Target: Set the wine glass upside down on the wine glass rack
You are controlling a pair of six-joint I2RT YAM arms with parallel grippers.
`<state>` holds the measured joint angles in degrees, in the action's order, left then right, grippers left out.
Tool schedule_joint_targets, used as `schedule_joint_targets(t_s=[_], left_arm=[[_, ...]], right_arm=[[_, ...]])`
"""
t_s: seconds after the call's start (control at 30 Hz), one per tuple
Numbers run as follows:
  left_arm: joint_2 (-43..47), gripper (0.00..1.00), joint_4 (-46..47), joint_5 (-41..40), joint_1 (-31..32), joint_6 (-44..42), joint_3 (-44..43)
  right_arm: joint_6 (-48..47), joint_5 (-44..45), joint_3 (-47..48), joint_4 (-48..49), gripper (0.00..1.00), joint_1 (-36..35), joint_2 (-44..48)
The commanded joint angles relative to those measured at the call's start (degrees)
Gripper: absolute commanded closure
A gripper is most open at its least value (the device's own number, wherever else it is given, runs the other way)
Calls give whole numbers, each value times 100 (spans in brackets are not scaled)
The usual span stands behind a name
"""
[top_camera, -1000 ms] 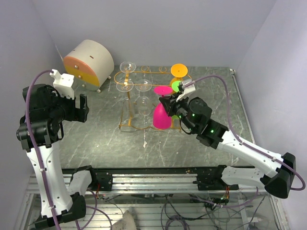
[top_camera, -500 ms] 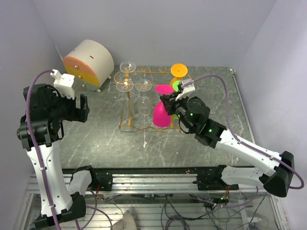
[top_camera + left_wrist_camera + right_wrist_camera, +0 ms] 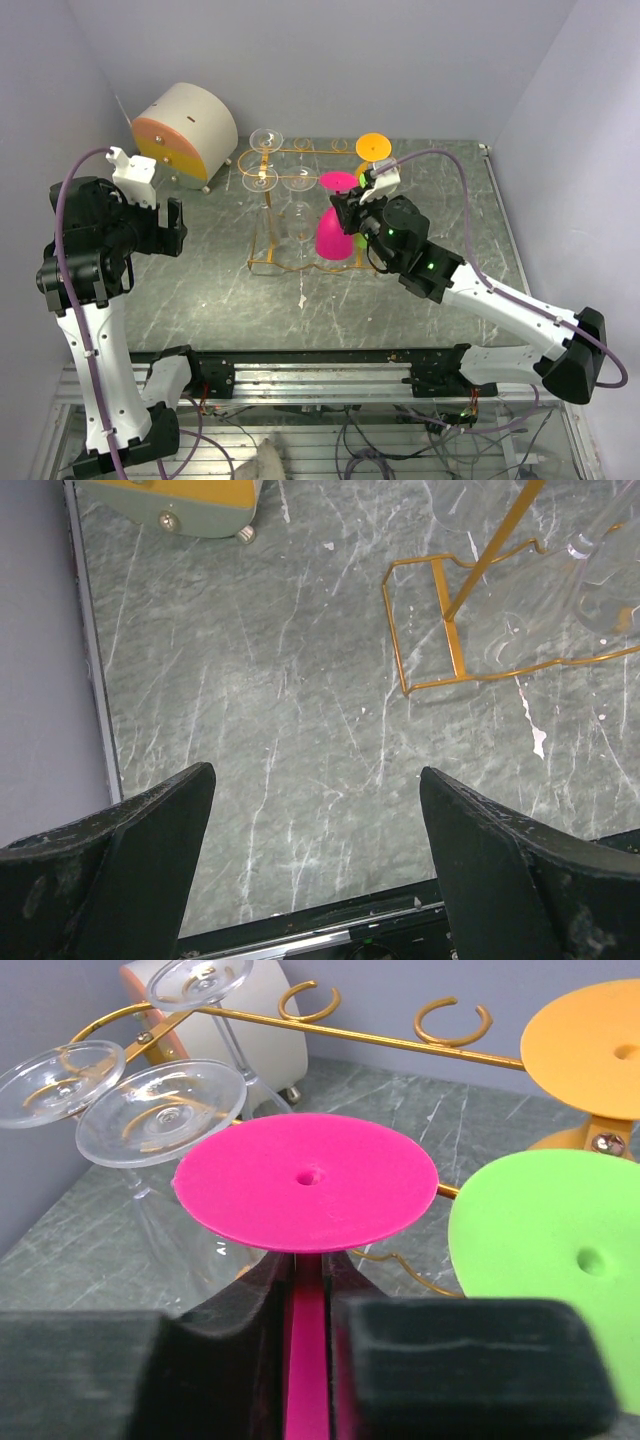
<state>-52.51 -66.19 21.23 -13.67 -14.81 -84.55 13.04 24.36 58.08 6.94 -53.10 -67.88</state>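
- Right pincer (image 3: 308,1300): pressed together on the stem of the pink wine glass (image 3: 305,1180), just under its foot. The glass is already inverted, foot up and bowl down.
- Location of the glass: carried above the counter (image 3: 200,290) at the right-hand part of the wine glass rack (image 3: 454,650), between the hanging clear glasses (image 3: 160,1110) and a green foot (image 3: 545,1230). An orange foot (image 3: 590,1045) sits further back. Whether the pink foot already rests on the wire cannot be told from these views.
- Left pincer (image 3: 315,810): spread wide, holding nothing, well apart from the rack over bare counter. It has no evident part in this step.
- Step in hand, as judged: feeding the stem into a free loop hook and seating the foot on the wire.
- Recommended practice:
  - Hold the stem upright. A tilt would swing the bowl into the rack's legs or the neighbouring clear bowls.
  - Carry the foot slightly above the frame, enter the hook through its open mouth, then lower.
  - Approach slowly, because the green foot lies just beside the pink one, with little margin on that side.
  - Release only once the foot bears on the wire on both sides of the stem.
  - Withdraw along the line of entry, away from the feet.
- Risks noted: the thin wire stand may shift if pushed, and a hanging glass may be dislodged by a sideways knock.
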Motion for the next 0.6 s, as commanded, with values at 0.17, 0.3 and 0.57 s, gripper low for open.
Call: schedule_joint_targets(t_s=[0.17,0.3,0.57], left_arm=[[62,6,146,-7,-19,108,12],[35,6,133,-50,-19,110,-32],[-7,7,48,-47,-20,6,-72]], right_arm=[[42,331,208,-124,51,-15,199],[142,247,373,-432,42,-19,348],[268,-683,542,-1150,12,-24,1119]])
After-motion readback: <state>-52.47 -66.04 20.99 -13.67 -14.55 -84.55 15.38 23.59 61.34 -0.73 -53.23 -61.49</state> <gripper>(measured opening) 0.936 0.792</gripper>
